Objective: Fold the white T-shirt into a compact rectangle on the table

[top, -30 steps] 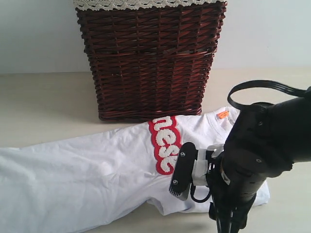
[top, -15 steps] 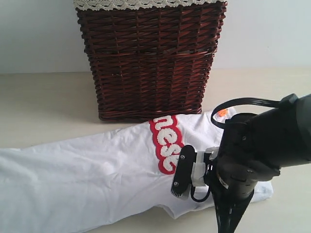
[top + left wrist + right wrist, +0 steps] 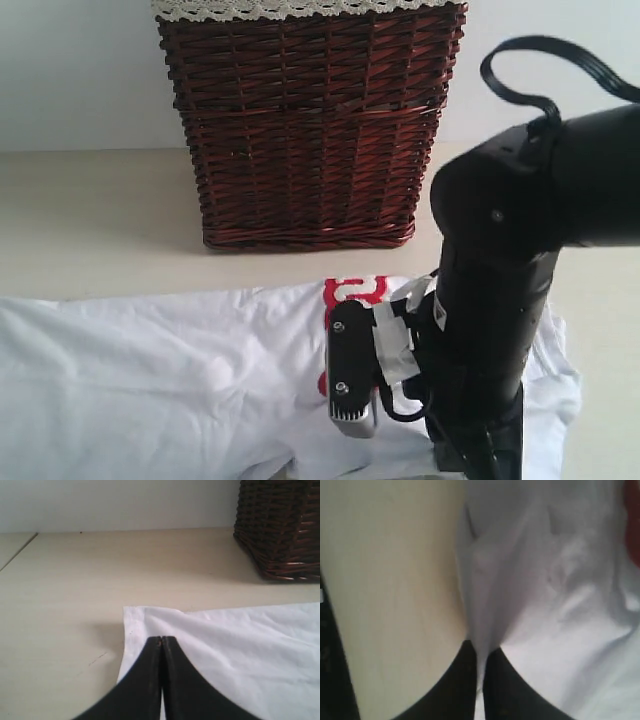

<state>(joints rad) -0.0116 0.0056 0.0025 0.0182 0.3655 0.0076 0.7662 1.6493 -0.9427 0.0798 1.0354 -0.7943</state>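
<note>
While the right tool clamps a fold of the white T-shirt at the exterior view's lower right, the left tool hovers pressed together over its hem on the counter.

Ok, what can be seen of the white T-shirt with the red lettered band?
The wrinkled white cotton-looking T-shirt lies spread on the pale beige table, near the dark wicker basket, apart from it. Its red band is mostly hidden. The right gripper pinches bunched cloth; the shut left gripper hovers well above the cloth.
</note>
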